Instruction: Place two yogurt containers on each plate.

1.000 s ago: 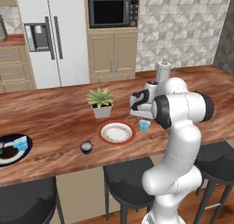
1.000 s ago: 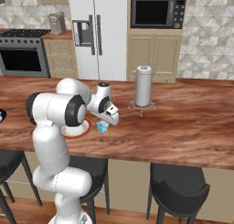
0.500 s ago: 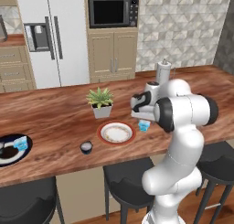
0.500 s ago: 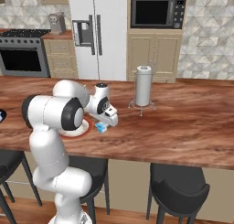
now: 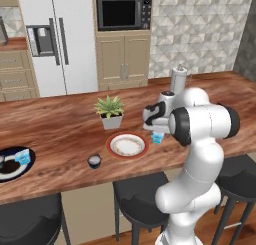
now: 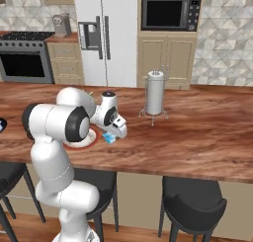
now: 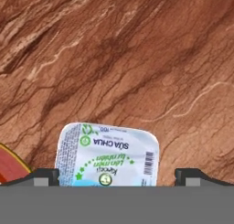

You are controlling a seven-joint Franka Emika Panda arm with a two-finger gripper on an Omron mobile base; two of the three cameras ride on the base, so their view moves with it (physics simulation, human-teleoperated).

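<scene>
Your desk (image 5: pixel 60 129) runs wood-brown across both base views. On it, the red plate (image 5: pixel 127 145) sits near the middle of the left view, with the plant (image 5: pixel 110 111) at its 11 o'clock. The navy plate (image 5: pixel 15 162) lies far off at 9 o'clock on the left edge, already carrying a blue cup (image 5: pixel 22 157) and something dark beside it. A dark cup (image 5: pixel 94 161) stands alone on the desk at the red plate's 8 o'clock.

Your fingers (image 7: pixel 116 175) stand wide apart, holding nothing; the two tips straddle the second blue cup (image 7: pixel 109 155), the left one right against its side, the right one just clear. That cup rests on the desk just beside the red plate at its 3 o'clock (image 5: pixel 158 137).

The hand view gives you the cup's printed lid and a sliver of red rim at 8 o'clock. The right view adds the paper towel roll (image 6: pixel 154 93) at the cup's 1 o'clock.
</scene>
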